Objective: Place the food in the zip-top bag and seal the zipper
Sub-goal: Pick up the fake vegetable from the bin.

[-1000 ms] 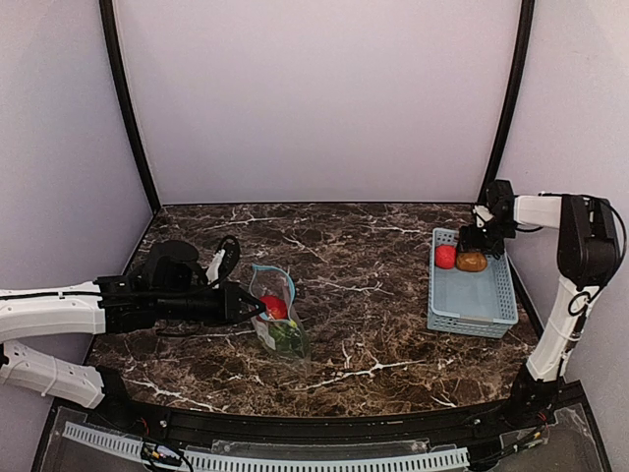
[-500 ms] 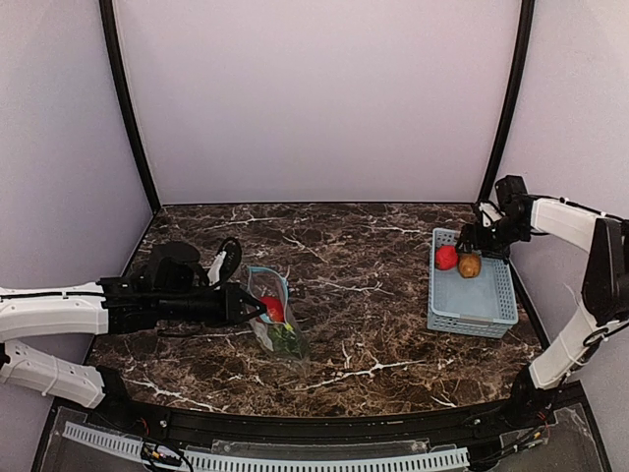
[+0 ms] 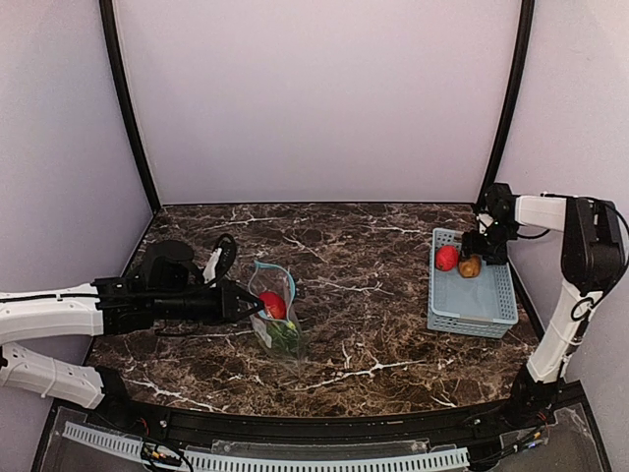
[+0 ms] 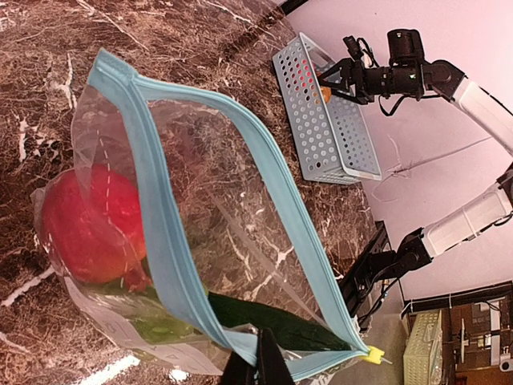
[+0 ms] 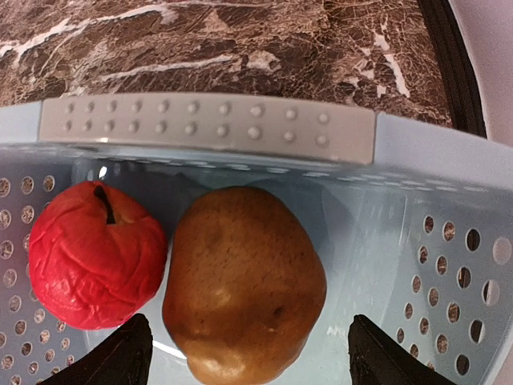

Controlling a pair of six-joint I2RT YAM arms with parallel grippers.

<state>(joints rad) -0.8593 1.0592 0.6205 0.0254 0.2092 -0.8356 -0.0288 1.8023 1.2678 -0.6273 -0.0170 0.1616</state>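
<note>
Item: brown-orange oval fruit (image 5: 244,281), lying near the middle of the far end of the light-blue basket (image 5: 208,128), touching a red apple (image 5: 94,265). It lay directly between the spread, empty fingers of the right gripper (image 5: 250,354), its long axis crosswise to their closing line. The right arm was nearer, wrist pitched down over it. Left gripper (image 4: 258,362) was clenched on the zipper (image 4: 272,184) of the zip-top bag (image 4: 210,210), well apart, mouth gaping.
</note>
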